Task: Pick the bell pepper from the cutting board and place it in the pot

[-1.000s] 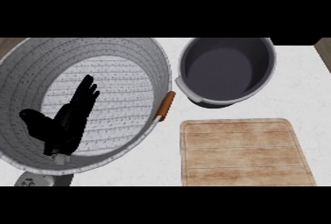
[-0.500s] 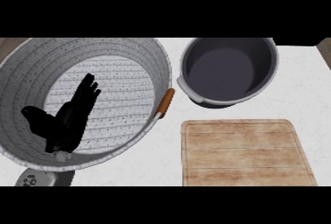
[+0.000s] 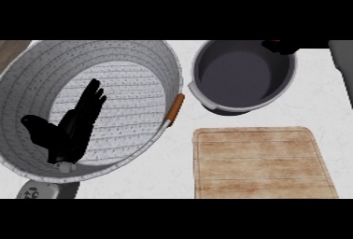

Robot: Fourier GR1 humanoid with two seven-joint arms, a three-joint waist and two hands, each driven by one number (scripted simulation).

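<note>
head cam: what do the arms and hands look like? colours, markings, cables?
Left hand: matte black all over, slim fingers and a thumb, light grey cuff at the wrist. Left forearm: light grey, rounded, small unreadable dark marks. Right forearm: plain grey. Right hand: black, barely showing. No cables visible.

I am working from a single head view that looks steeply down on the counter (image 3: 321, 109) from close range. The woven basket (image 3: 148, 60) fills the left of the frame and runs past its edge. The pot (image 3: 238, 77) sits upper right and the cutting board (image 3: 258, 163) lower right.
</note>
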